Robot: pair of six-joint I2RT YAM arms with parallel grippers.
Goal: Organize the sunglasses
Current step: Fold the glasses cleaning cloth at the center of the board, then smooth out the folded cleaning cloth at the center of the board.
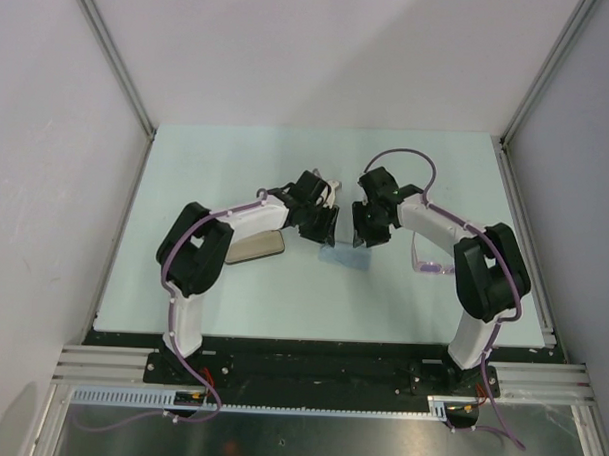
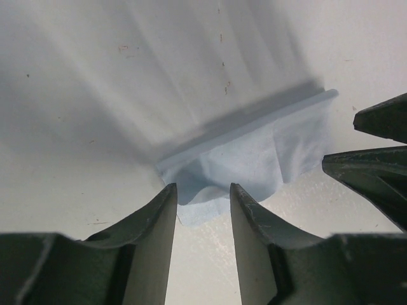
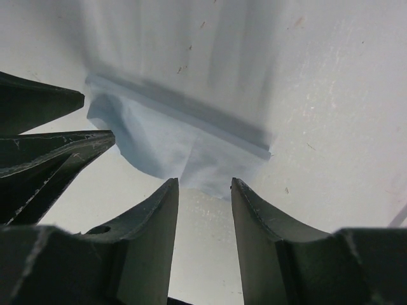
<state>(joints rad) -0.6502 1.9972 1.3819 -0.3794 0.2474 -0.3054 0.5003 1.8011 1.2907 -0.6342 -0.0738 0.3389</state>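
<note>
The left pincer (image 2: 202,190) and the right pincer (image 3: 203,184) face each other tip to tip, low over the pale bench (image 1: 237,166). Both have their fingers parted and are gripping nothing. Just ahead of each pincer's tips lies a pale blue soft cloth (image 2: 254,152), folded over on itself with one straight doubled edge. Its loose corners rest right at the fingertips, so the two arms are probably working it as a pair to lay it flat and neat. The sunglasses (image 1: 430,264), a small pair with a thin translucent pink frame, lie outward of the right pincer, beside that arm, apart from the cloth and untouched. A tan oblong rounded case (image 1: 256,248) sits behind the left pincer, partly under its arm.
</note>
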